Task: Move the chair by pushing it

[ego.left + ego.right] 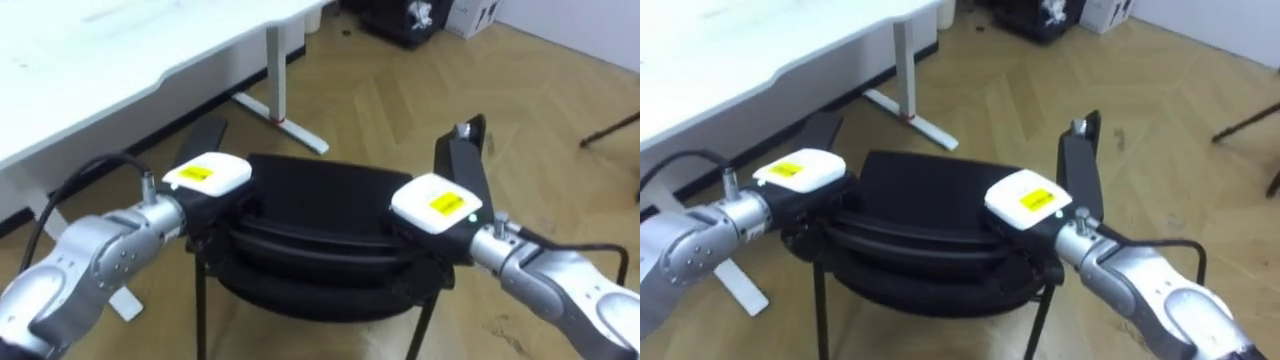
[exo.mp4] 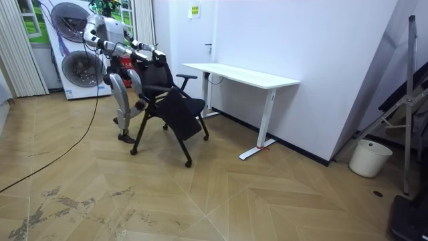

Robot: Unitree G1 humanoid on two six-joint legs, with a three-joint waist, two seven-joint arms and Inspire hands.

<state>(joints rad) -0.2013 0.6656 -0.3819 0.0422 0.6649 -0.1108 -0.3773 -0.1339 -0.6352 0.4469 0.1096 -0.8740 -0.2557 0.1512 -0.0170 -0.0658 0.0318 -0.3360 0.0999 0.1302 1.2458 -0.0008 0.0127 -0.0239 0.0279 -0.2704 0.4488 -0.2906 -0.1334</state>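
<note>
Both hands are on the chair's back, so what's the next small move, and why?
Probably ease the chair a little forward toward the white desk. The left hand and right hand both sit on top of its backrest, and the chair stands apart from the desk.

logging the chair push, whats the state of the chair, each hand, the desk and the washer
chair, upright on the floor, short of the desk
left hand, on the backrest top, left end
right hand, on the backrest top, right end
desk, standing by the wall
washing machine, door shut
</note>
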